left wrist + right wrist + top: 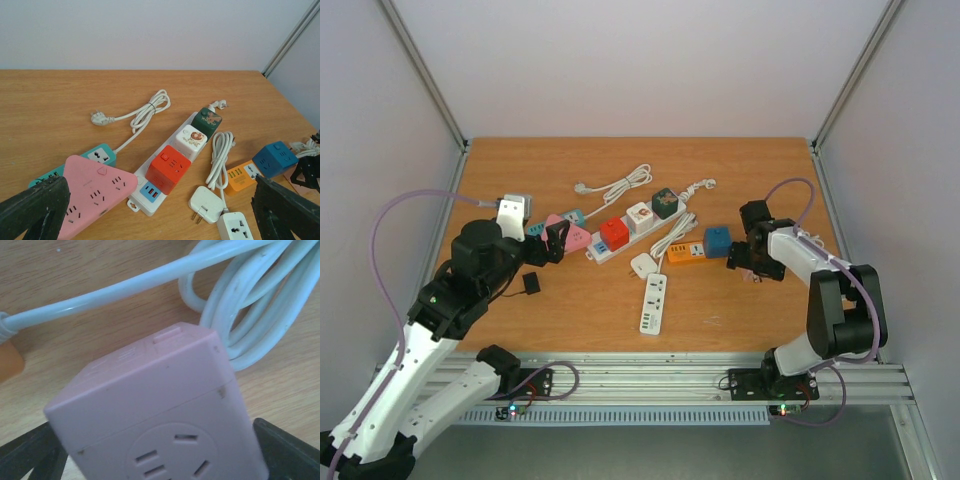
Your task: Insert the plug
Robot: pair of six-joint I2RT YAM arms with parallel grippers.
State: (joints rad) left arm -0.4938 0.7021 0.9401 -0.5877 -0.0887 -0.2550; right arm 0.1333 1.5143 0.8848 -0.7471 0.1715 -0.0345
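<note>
Pink cube socket (165, 405) fills our right wrist view, right gripper (747, 262) flanking it closely; open, not yet clamped. Left gripper (556, 241) wide open, empty. White plug (206, 204) lies loose mid-table. Risk: coiled cable (260, 305) beside cube snagging, dragging it.

Being counted are five cubes: red cube (168, 167), white cube (190, 141), green cube (208, 120), blue cube (275, 158), pink cube (165, 410). Five strips are being counted: long white strip (136, 204), short white strip (654, 304), teal strip (100, 155), orange strip (240, 176), pink strip (97, 190).
</note>
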